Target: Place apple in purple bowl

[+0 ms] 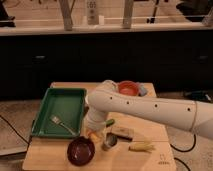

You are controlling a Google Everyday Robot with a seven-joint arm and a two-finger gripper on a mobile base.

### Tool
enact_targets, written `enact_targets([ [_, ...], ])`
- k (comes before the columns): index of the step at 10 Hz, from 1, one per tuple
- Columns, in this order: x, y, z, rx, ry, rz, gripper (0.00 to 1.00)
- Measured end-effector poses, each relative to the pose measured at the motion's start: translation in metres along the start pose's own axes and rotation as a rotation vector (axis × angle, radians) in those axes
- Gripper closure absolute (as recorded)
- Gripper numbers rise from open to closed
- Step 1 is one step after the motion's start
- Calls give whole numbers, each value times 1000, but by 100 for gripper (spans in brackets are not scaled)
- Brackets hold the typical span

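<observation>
The dark purple bowl [81,150] sits at the front of the wooden table, left of centre. My gripper [94,132] reaches down from the white arm, just above and to the right of the bowl's far rim. It is shut on the small yellow-orange apple [92,135], which it holds well above the table, near the rim. The wrist hides most of the apple.
A green tray [60,105] with a fork [62,125] lies at the left. An orange-red bowl [128,88] stands at the back. A silver can [110,141], a dark flat block [123,132] and a pale yellow banana-like piece [141,147] lie right of the gripper.
</observation>
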Motion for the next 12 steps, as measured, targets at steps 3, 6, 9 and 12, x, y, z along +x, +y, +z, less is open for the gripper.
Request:
enact_targets([
  [3, -5, -8, 0, -7, 3, -52, 100],
  [6, -11, -28, 7, -14, -18, -129, 100],
  [9, -18, -39, 12, -28, -34, -178, 100],
  [12, -25, -49, 18, -50, -47, -217, 100],
])
